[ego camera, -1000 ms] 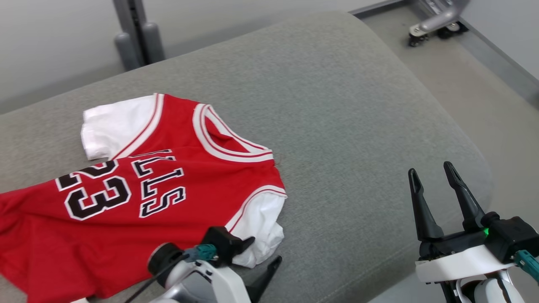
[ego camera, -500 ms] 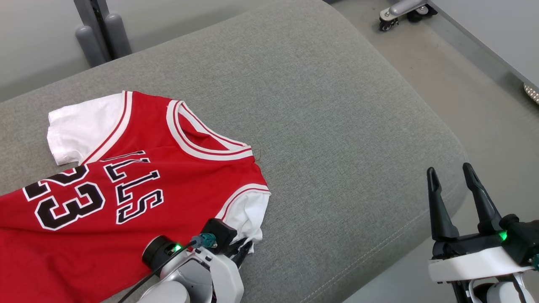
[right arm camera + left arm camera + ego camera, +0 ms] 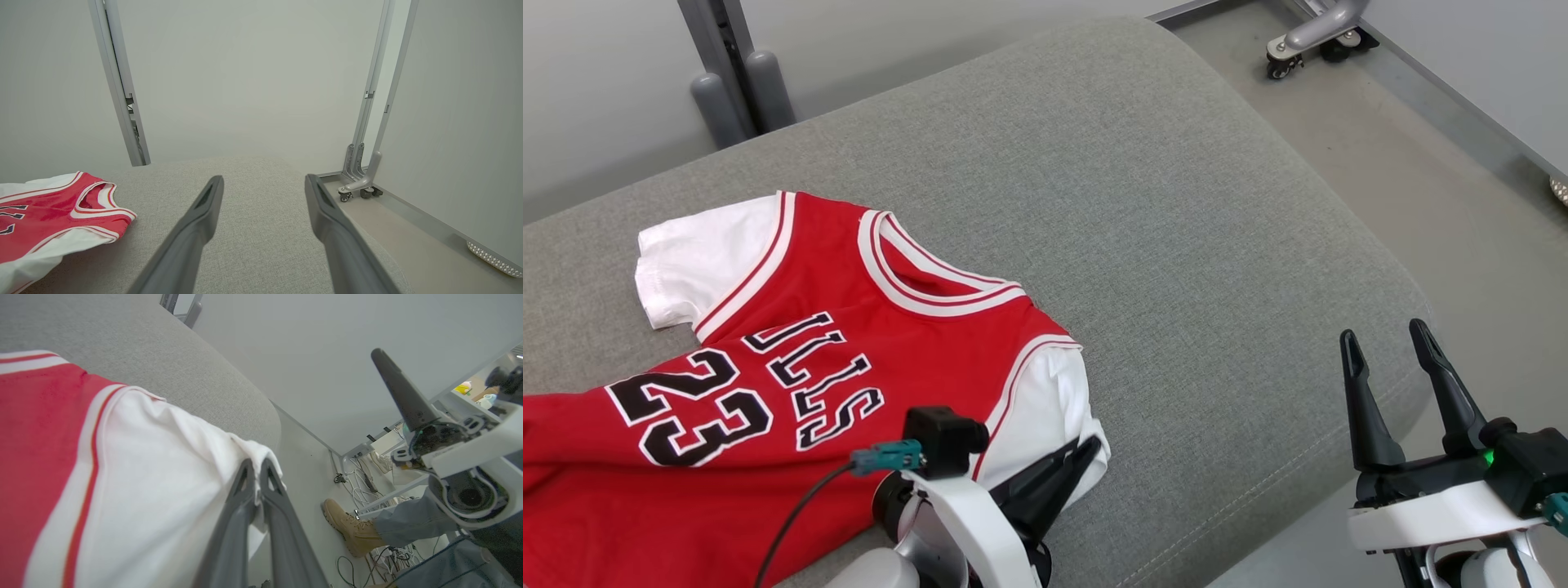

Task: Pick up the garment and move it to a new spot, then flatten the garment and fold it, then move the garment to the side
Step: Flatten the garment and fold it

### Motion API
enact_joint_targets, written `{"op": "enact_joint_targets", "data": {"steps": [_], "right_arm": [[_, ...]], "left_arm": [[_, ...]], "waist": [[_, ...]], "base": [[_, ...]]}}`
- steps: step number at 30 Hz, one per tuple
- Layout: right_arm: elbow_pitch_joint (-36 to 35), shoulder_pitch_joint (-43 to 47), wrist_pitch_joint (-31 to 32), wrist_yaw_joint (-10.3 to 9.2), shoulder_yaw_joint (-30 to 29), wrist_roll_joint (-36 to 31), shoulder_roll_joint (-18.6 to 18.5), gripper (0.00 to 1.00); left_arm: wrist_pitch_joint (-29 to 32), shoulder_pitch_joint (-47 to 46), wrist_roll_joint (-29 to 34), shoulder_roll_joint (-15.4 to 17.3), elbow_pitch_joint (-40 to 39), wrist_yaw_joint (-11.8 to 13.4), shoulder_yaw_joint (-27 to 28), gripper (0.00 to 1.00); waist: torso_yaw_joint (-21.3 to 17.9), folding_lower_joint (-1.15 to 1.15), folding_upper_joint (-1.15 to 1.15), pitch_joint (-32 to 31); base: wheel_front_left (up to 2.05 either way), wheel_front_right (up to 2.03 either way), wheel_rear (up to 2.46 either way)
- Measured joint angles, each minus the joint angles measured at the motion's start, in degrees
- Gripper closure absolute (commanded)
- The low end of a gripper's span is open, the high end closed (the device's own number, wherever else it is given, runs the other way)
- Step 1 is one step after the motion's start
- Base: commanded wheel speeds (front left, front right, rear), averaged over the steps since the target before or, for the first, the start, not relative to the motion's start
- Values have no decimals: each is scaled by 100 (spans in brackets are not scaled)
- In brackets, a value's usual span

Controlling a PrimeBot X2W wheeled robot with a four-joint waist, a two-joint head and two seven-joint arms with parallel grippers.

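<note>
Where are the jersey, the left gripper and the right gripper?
jersey (image 3: pixel 915 343): head view, red chest panel beside the lettering.
left gripper (image 3: pixel 257 467): left wrist view, between the tips of jaws shut on the jersey.
right gripper (image 3: pixel 1382 331): head view, gap between the open jaws' tips.

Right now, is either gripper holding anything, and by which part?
The left gripper is shut on the jersey, pinching the outer edge of its white sleeve. The right gripper is open and holds nothing.
</note>
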Motion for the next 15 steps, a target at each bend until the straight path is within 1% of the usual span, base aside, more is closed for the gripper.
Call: {"op": "enact_joint_targets", "data": {"steps": [1,2,3,6,8,10,11,12,15], "right_arm": [[3,-1,-1,0,2,-14,-1,0],[9,-2,-1,0,10,-19,0,0],[15,-3,-1,0,14,-20,-1,0],[38,-9,-1,0,40,-35,1,0],[65,-9,0,0,60,-70,0,0],[82,-5,0,0,59,-120,0,0],[86,0,0,0,48,-155,-2,0],[85,5,0,0,30,-181,-2,0],[56,40,0,0,-16,-280,-1,0]], "left_arm": [[-2,26,45,7,33,2,-38,16],[18,24,129,18,116,18,-108,16],[10,26,236,23,219,18,-193,0],[-123,26,411,-67,396,-115,-478,0],[-255,27,387,-159,342,-214,-632,0],[-522,21,393,-215,269,-250,-612,0],[-673,1,513,-181,259,-252,-600,0],[-848,-35,692,-111,261,-223,-546,0],[-1316,-75,918,53,311,93,-226,0]], "waist": [[2,0,0,-2],[4,0,0,-5],[5,0,0,-6],[12,0,0,-8],[21,0,0,-25],[51,0,0,-52],[88,0,0,-64],[136,0,0,-76],[329,0,0,-122]], "base": [[0,0,0],[0,0,0],[0,0,0],[0,0,0],[0,0,0],[0,0,0],[0,0,0],[0,0,0],[0,0,0]]}}
